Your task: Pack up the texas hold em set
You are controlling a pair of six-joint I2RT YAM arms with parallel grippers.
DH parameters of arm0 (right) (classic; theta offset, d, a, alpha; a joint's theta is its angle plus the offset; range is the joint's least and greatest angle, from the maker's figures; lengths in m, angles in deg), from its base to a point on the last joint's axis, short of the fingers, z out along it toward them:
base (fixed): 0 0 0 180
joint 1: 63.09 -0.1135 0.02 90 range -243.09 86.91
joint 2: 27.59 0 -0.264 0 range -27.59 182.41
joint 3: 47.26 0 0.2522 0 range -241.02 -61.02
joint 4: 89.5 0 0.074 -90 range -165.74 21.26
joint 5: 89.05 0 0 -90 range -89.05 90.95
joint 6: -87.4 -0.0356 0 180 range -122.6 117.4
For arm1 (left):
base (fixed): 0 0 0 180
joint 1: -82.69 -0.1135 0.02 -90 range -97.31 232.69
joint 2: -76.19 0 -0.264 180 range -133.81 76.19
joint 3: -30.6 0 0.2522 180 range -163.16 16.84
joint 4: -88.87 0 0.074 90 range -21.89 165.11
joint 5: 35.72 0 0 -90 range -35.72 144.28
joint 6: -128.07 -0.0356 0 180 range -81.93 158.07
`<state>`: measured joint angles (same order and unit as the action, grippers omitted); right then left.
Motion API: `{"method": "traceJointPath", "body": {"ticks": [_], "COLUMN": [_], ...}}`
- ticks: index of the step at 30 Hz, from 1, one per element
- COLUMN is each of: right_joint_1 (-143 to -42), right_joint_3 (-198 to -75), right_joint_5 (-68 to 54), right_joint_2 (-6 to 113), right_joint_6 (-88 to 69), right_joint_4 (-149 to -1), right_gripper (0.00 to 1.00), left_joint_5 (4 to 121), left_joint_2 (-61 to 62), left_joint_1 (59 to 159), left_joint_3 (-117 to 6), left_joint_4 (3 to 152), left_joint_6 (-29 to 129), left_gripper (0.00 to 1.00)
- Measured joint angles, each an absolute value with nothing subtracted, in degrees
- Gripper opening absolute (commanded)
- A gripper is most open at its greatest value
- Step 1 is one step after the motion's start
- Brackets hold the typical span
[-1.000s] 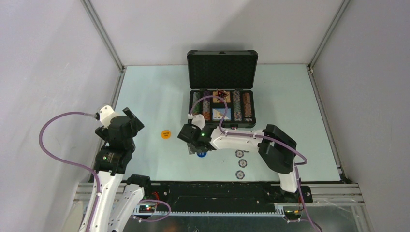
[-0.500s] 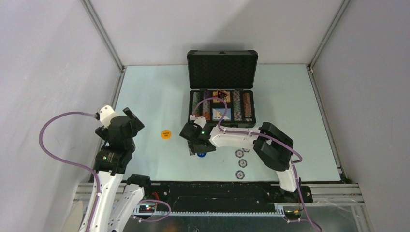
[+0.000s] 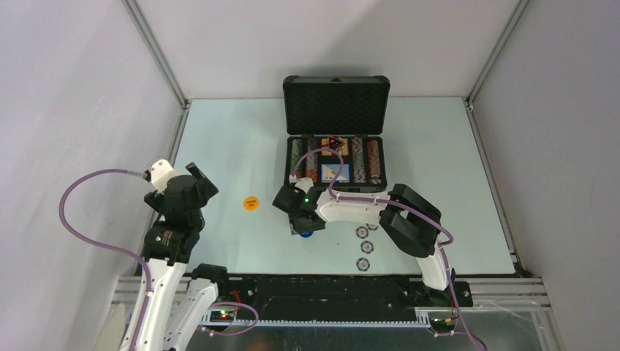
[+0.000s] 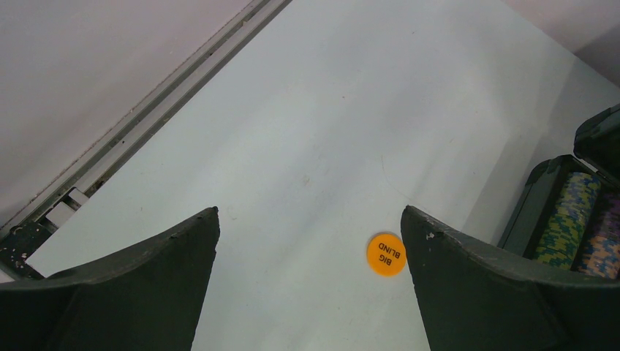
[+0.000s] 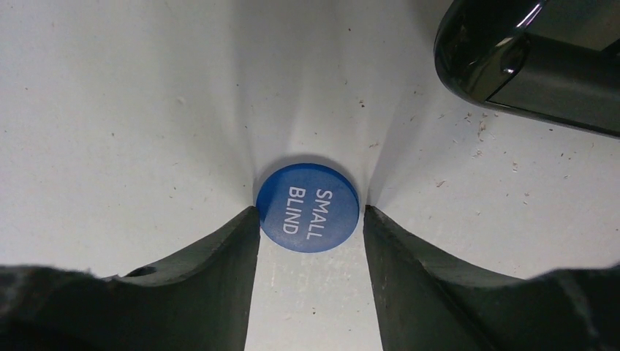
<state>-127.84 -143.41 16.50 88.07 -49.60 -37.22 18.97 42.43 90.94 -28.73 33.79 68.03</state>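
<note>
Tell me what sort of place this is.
Probably a robot lab cell, not a game room: plain grey walls on aluminium rails enclose a pale table. A cabled left arm and right arm are bolted at its near edge, and a poker case lies open on it.

Right arm closing in on the button
The right gripper [image 5: 308, 216] has narrowed: fingertips [image 5: 237, 241] now touch the blue button [image 5: 308, 205] at its 9 and 3 o'clock edges in the wrist view. In the top view the right elbow [image 3: 409, 227] has slid toward 10 o'clock, and the button is more covered.
</note>
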Motion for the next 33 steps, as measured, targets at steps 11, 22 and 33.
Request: {"method": "traceJointPath", "body": {"ticks": [11, 22, 33], "right_joint_1": [-127.77, -126.94, -122.42], "right_joint_3": [-143.36, -143.21, -143.84], "right_joint_5": [16.50, 16.50, 16.17], "right_joint_2": [88.07, 86.56, 79.96], "right_joint_6": [-49.98, -49.28, -46.00], "right_joint_4": [-37.20, -37.00, -36.08], "right_gripper": [0.48, 0.48, 0.68], "left_joint_5": [18.97, 18.95, 18.95], "left_joint_2": [42.43, 42.43, 42.43], "left_joint_1": [90.94, 90.94, 90.94], "left_joint_3": [-28.73, -28.73, -28.73], "left_joint_4": [33.79, 33.79, 33.79], "left_joint_6": [68.00, 68.00, 68.03], "left_gripper": [0.98, 0.98, 0.98]}}
